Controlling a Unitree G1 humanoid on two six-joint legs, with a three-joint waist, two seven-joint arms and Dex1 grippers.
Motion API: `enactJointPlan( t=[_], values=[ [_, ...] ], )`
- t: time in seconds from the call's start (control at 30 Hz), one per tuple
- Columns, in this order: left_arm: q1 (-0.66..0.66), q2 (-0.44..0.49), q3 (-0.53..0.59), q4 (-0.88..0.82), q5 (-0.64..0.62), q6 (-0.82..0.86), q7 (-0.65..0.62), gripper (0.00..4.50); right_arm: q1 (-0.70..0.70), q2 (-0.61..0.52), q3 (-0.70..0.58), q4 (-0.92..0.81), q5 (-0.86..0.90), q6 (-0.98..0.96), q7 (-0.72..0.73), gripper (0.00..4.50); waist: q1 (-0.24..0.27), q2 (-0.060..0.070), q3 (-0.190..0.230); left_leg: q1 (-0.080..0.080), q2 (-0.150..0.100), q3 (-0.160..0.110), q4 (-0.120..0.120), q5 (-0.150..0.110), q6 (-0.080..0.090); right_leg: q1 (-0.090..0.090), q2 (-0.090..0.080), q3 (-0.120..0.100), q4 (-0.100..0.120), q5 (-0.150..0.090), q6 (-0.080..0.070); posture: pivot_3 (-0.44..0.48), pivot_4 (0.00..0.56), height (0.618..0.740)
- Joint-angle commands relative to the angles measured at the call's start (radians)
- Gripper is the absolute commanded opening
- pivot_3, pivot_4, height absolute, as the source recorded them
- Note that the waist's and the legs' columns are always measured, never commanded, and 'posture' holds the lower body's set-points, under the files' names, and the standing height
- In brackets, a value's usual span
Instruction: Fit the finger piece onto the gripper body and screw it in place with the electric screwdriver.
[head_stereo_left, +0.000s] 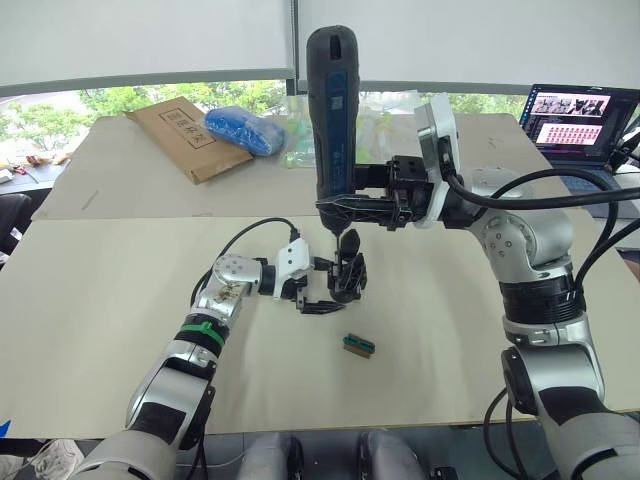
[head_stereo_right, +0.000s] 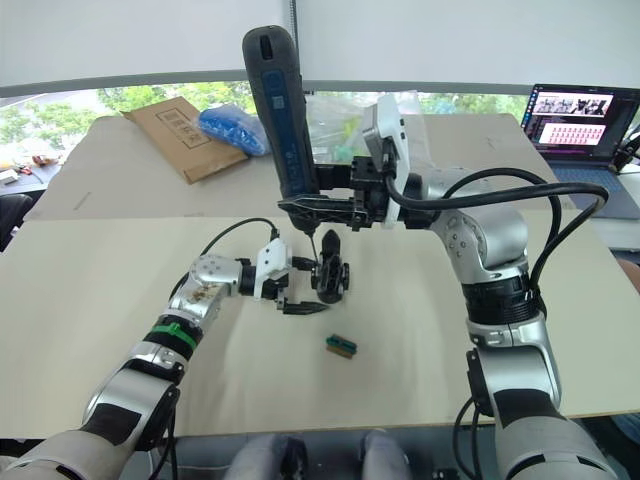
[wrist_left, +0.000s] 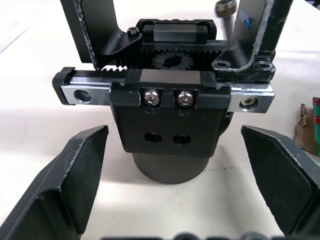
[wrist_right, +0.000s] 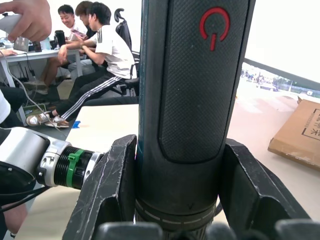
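Observation:
The gripper body (head_stereo_left: 350, 277), a chunky black block on a round base, stands mid-table. My left gripper (head_stereo_left: 335, 286) is open, one finger (wrist_left: 75, 175) on each side of the body and not touching it. The finger piece (wrist_left: 262, 35) stands upright at one end of the body's metal rail, with a screw (wrist_left: 227, 25) tilted over its base. My right gripper (head_stereo_left: 342, 206) is shut on the electric screwdriver (head_stereo_left: 330, 110). That tool is held upright, bit pointing down at the top of the body.
A small green-topped block (head_stereo_left: 359, 346) lies on the table just in front of the body. At the back lie a cardboard envelope (head_stereo_left: 185, 135), a blue bag (head_stereo_left: 245, 128) and clear plastic (head_stereo_left: 300, 140). A laptop (head_stereo_left: 580, 120) stands far right. People (wrist_right: 100, 55) sit beyond the table.

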Motion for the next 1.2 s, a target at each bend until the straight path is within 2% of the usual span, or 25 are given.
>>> enactJointPlan(
  t=[0.03,0.5,1.2],
  values=[
    [-0.013,0.0,0.008,-0.008,0.006,-0.027,0.002,4.5,-0.018,-0.005,-0.037,-0.062,0.025,-0.014,0.006,1.88,0.0,0.0,0.0,0.0,0.0,0.0,0.0,0.0,0.0,0.0,0.0,0.0,0.0,0.0,0.0,0.0,0.15,0.74],
    [-0.011,0.002,0.006,-0.016,0.004,-0.024,-0.005,4.5,-0.008,-0.005,-0.03,-0.01,-0.021,-0.069,0.042,1.88,0.0,0.0,0.0,0.0,0.0,0.0,0.0,0.0,0.0,0.0,0.0,0.0,0.0,0.0,0.0,0.0,0.15,0.74],
    [-0.012,0.001,0.007,-0.019,0.006,-0.027,-0.005,4.5,-0.041,0.004,-0.043,-0.065,0.013,0.019,0.004,1.88,-0.001,0.0,0.0,0.0,0.0,0.0,0.0,0.0,0.0,0.0,0.0,0.0,0.0,0.0,0.0,0.0,0.15,0.74]
  ],
)
